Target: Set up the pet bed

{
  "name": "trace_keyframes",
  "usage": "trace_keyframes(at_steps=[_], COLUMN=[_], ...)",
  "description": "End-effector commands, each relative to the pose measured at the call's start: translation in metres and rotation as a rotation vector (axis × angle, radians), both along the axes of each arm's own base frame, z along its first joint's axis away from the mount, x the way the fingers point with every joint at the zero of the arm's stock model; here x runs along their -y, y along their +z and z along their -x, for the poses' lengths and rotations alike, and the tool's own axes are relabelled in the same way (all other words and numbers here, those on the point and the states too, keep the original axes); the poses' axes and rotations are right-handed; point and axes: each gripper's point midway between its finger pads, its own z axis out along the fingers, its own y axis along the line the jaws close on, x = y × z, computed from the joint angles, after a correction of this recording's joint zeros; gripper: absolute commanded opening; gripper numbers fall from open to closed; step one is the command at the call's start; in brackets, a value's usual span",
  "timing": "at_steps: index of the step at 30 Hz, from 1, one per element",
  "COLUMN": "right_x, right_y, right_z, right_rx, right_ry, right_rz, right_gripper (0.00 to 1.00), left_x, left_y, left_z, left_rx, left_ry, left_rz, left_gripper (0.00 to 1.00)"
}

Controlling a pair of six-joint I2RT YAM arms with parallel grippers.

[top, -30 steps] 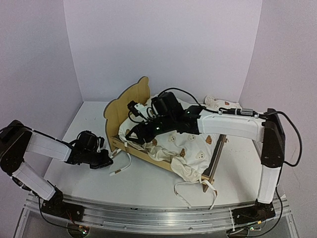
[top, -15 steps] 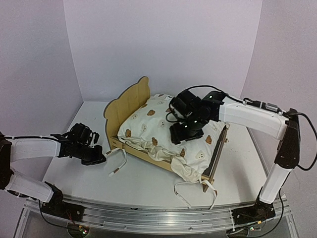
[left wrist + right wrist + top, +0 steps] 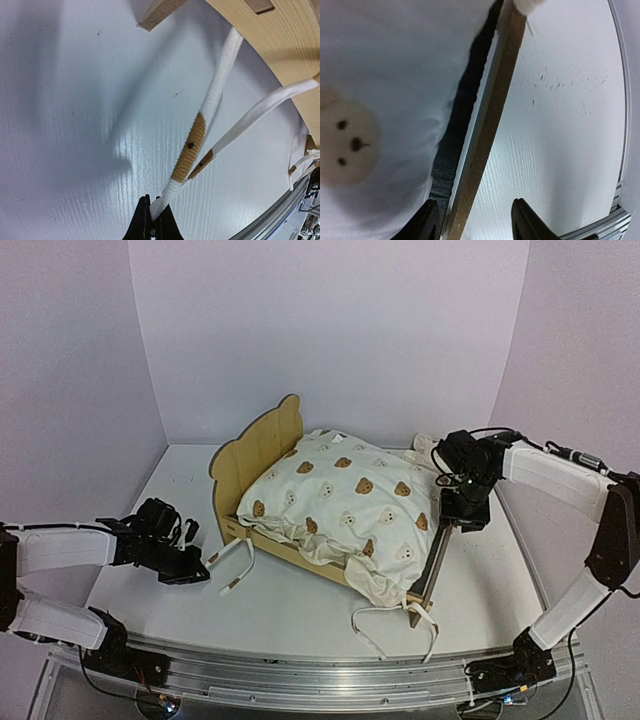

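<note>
The pet bed [image 3: 262, 440] sits slantwise in the middle of the white worktop [image 3: 300, 605], its headboard to the left and back, its footboard [image 3: 435, 570] to the right and front. It is light plywood with visible grain; the headboard is cut in a rounded curve with 2 ear-like bumps, and the footboard is a thin flat board seen edge-on. A puffy cream cushion [image 3: 340, 490], printed with small brown bear faces, fills the frame and spills over the front rail. A strip of dark grey fabric base [image 3: 452, 145] shows between cushion and footboard. A pair of white tie strings [image 3: 238, 562] trails from the front left corner onto the worktop; close up, 1 is a ribbed cord with a tan band and the other a flat tape with a brown tip. Another pair of strings [image 3: 385, 625] loops off the front right corner. The left gripper [image 3: 151, 222] is pinched tight on the end of the ribbed cord, low over the worktop beside the bed. The right gripper [image 3: 476, 220] hangs over the far end of the footboard, fingers apart and straddling the board without clamping it. A bit of cream cloth [image 3: 424, 446] peeks out behind the bed, mostly hidden by the right arm. Pale walls [image 3: 330, 330] close in the back and sides.
</note>
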Motion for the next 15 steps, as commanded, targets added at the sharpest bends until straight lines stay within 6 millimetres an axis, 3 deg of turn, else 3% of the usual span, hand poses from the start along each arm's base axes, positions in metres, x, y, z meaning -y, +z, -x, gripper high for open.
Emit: trace_keyframes(at_steps=[1,6,15], right_x=[0.0,0.006,0.03], right_y=[-0.007,0.001,-0.012], right_z=[-0.012,-0.039,-0.09], right_rx=[0.057,0.179,0.222], right_ry=[0.023,0.041,-0.034], right_rz=[0.01,0.069,0.243], right_gripper=[0.35,0.1,0.02], left_x=[0.011,0.012,0.025], left_y=[0.014,0.02,0.044], left_z=[0.003,0.006,0.014], left_rx=[0.033,0.032,-0.058], left_ry=[-0.081,-0.095,-0.104], left_rz=[0.055,0.069,0.142], left_gripper=[0.0,0.0,0.0])
